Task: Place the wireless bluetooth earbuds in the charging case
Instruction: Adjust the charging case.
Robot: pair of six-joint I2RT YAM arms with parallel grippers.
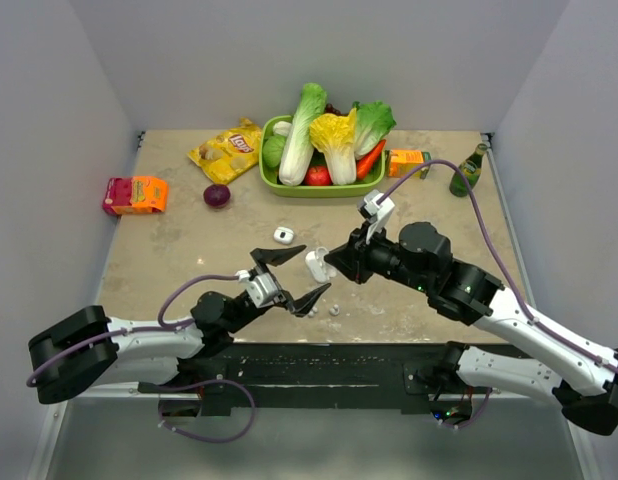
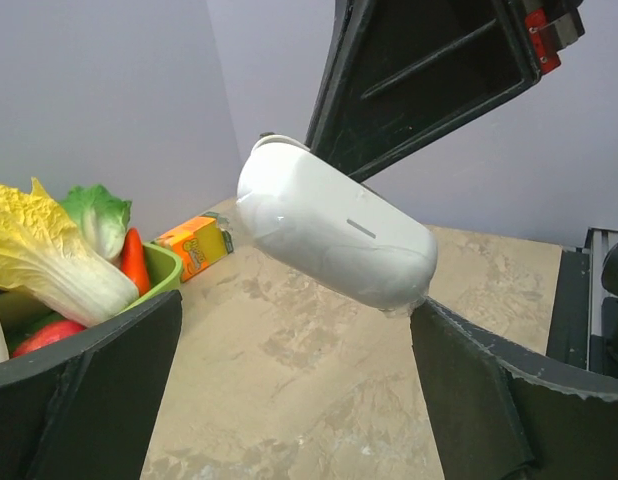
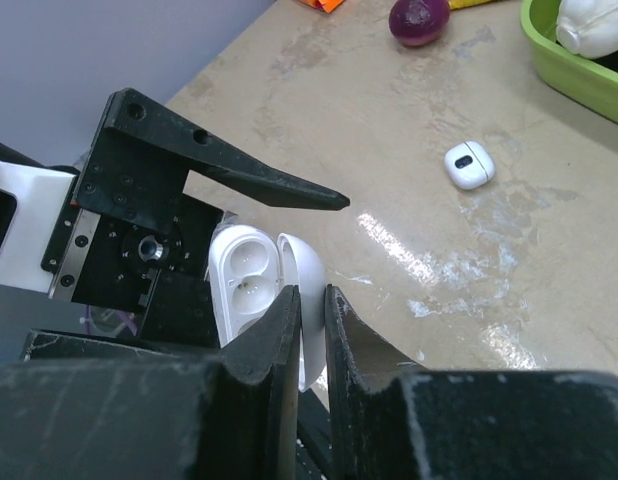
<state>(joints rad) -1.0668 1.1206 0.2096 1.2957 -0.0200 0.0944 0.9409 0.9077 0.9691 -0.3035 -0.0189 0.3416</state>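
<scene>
The white charging case point(image 1: 317, 263) hangs open above the table's middle. My right gripper point(image 1: 336, 262) is shut on its lid point(image 3: 307, 262), which is pinched between the two fingertips point(image 3: 311, 297). The case's body point(image 3: 239, 272) shows two wells with no bud in them. My left gripper point(image 1: 296, 277) is open wide, one finger on each side of the case and not gripping it. In the left wrist view the case point(image 2: 334, 235) sits just above and between its fingers point(image 2: 509, 390). A tiny white speck point(image 1: 334, 310) on the table below may be one of the earbuds.
A second small white closed case point(image 1: 283, 235) point(image 3: 470, 165) lies on the table behind the grippers. At the back stand a green basket point(image 1: 268, 176) of vegetables, a chip bag point(image 1: 227, 150), a purple onion point(image 1: 217, 196), an orange carton point(image 1: 408, 160), a green bottle point(image 1: 468, 171) and a pink-orange pack point(image 1: 135, 194).
</scene>
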